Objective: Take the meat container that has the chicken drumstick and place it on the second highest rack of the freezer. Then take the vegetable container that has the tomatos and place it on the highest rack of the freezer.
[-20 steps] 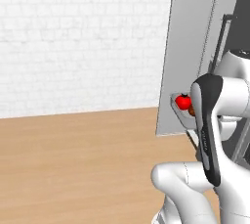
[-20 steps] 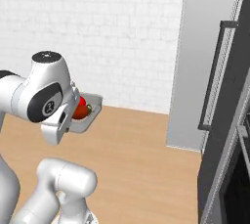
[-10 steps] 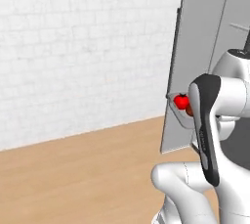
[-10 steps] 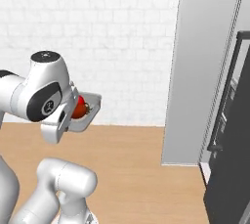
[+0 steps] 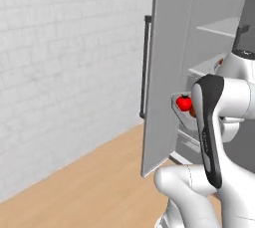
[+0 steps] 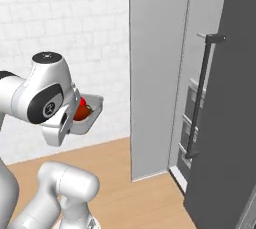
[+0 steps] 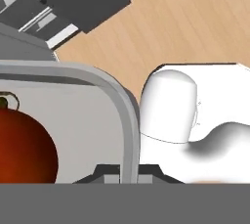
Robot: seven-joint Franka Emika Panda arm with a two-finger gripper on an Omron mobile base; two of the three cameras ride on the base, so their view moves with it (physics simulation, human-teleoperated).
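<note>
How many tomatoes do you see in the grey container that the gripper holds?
2. A bright red tomato lies in the container, and a darker one sits beside it, mostly hidden by the arm. More could be hidden there.

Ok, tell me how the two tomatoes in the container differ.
The bright tomato is vivid red; the dark tomato is brownish red. The bright tomato shows a dark stem and sits in plain sight; the dark tomato is mostly hidden behind the arm. Both lie in the grey container that the gripper is shut on.
</note>
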